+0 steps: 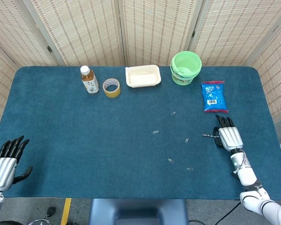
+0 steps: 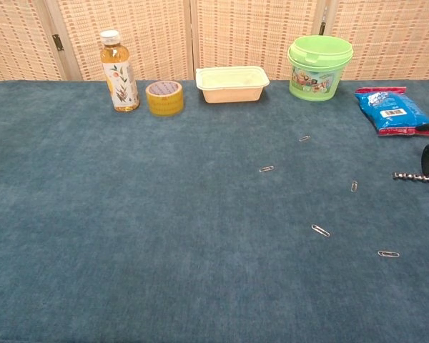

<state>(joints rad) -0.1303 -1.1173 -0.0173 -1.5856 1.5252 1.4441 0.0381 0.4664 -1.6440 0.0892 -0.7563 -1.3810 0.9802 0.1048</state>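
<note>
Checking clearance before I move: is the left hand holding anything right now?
No, the left hand sits at the table's near-left edge with its fingers apart and nothing in them.

Head view: mounted high above the near edge, looking steeply down; it takes in the whole bench [image 1: 61, 140], the folding screens behind it, and both robot hands, left [image 1: 7, 161] and right [image 1: 228, 135]. Chest view: set low and closer, looking down at a slant across the bench [image 2: 129, 236] toward the screens; the right side is cropped. Shared: bottle [image 1: 89, 79] [image 2: 119, 71], tape roll [image 1: 111, 87] [image 2: 164, 97], green bucket [image 1: 186, 67] [image 2: 319, 68], and blue packet [image 1: 214, 96] [image 2: 393, 110].
</note>
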